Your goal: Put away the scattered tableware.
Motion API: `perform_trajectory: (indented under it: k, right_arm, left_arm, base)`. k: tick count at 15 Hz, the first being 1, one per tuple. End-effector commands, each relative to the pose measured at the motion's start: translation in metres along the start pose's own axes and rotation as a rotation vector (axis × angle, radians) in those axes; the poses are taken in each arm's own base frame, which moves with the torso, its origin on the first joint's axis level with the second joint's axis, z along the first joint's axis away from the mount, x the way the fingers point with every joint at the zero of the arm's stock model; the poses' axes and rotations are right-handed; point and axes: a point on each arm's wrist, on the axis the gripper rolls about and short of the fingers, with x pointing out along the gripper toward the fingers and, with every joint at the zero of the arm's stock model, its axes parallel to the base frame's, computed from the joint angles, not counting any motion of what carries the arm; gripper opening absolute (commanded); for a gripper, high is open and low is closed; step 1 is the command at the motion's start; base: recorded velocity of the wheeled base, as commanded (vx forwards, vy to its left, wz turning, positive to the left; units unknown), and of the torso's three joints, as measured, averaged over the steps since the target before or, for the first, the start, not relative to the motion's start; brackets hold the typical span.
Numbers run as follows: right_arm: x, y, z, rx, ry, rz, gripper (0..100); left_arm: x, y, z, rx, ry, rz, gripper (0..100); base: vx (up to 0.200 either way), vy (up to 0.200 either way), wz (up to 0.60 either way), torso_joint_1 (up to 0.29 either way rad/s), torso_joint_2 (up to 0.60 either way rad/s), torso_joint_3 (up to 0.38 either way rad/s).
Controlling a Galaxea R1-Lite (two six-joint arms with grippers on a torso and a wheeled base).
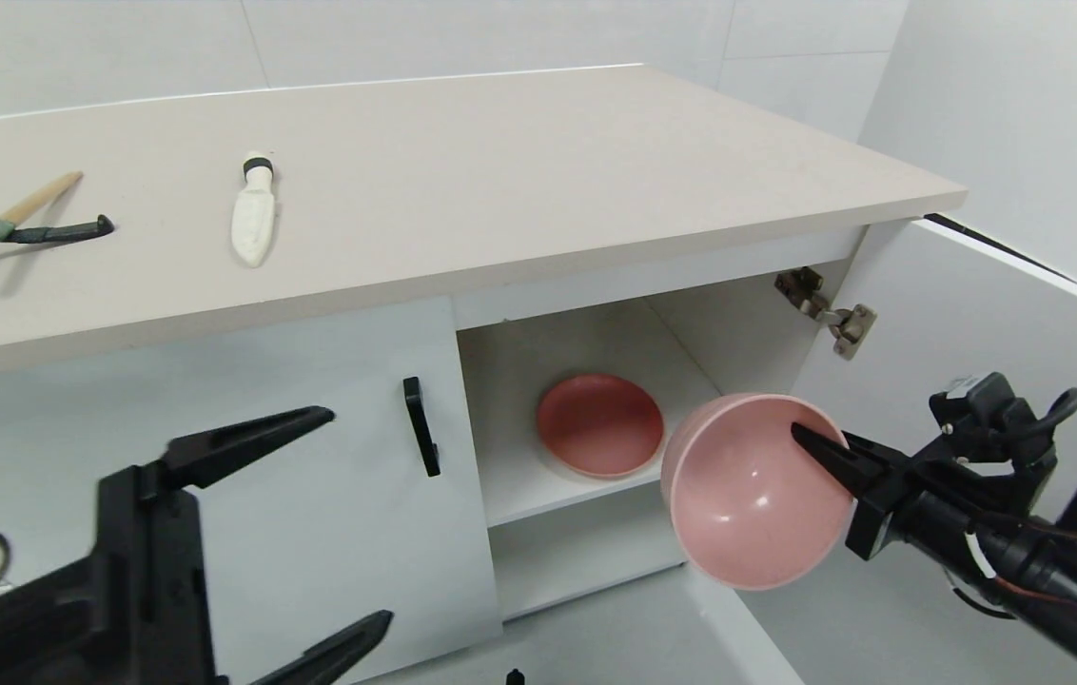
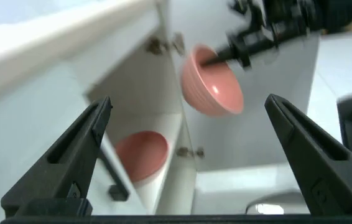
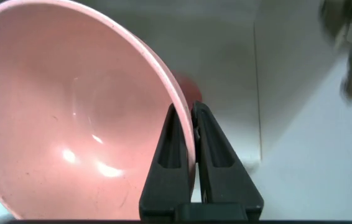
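The right gripper (image 1: pixel 819 447) pinches the rim of a pink bowl (image 1: pixel 748 504). The bowl is tipped on its side in front of the open cupboard (image 1: pixel 738 333). At the bowl's 10 o'clock, a pink plate (image 1: pixel 600 423) lies on the shelf (image 1: pixel 510 476). The left gripper (image 1: pixel 358 518) is spread wide and holds nothing. A white knife (image 1: pixel 253 214) lies on the counter (image 1: pixel 500 171), up at 10 o'clock.

The desk (image 1: pixel 500 171) carries a wooden stick (image 1: pixel 10 221) and a black utensil (image 1: pixel 44 233), crossing each other by its left edge, and a white utensil (image 1: pixel 253 224) further in. Below, a pink plate (image 1: pixel 600 423) lies on the shelf (image 1: pixel 519 476), near its front edge.
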Motion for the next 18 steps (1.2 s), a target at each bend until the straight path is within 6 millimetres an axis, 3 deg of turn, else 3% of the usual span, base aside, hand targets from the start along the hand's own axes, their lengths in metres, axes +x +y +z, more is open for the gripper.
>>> perform_trajectory:
  k: [1, 3, 8, 12, 16, 18]
  right_arm:
    - [0.001, -0.006, -0.014, 0.027, 0.069, -0.025, 0]
    - [0.013, -0.009, -0.022, 0.068, 0.1, -0.035, 0]
    - [0.062, -0.014, -0.041, 0.166, 0.117, -0.035, 0]
    - [0.078, -0.015, -0.061, 0.173, 0.167, -0.033, 0]
    - [0.094, -0.009, -0.055, 0.162, 0.119, -0.005, 0]
    - [0.097, -0.004, -0.062, 0.162, 0.141, 0.009, 0]
  left_arm:
    - [-0.045, -0.009, 0.033, -0.013, -0.089, 0.14, 100]
    - [-0.062, -0.017, 0.035, -0.02, -0.043, 0.205, 100]
    - [-0.116, -0.072, 0.027, -0.011, 0.045, 0.441, 100]
    - [-0.124, -0.078, 0.012, -0.095, 0.119, 0.698, 100]
    - [-0.139, -0.099, -0.02, -0.168, 0.31, 0.895, 100]
    - [-0.143, -0.1, -0.026, -0.173, 0.391, 1.001, 100]
  base:
    - [0.0, 0.0, 0.0, 0.0, 0.0, 0.0]
    - [0.0, 0.0, 0.0, 0.0, 0.0, 0.0]
    - [0.0, 0.0, 0.0, 0.0, 0.0, 0.0]
    - [0.0, 0.0, 0.0, 0.0, 0.0, 0.0]
    - [0.0, 0.0, 0.0, 0.0, 0.0, 0.0]
    - [0.0, 0.0, 0.0, 0.0, 0.0, 0.0]
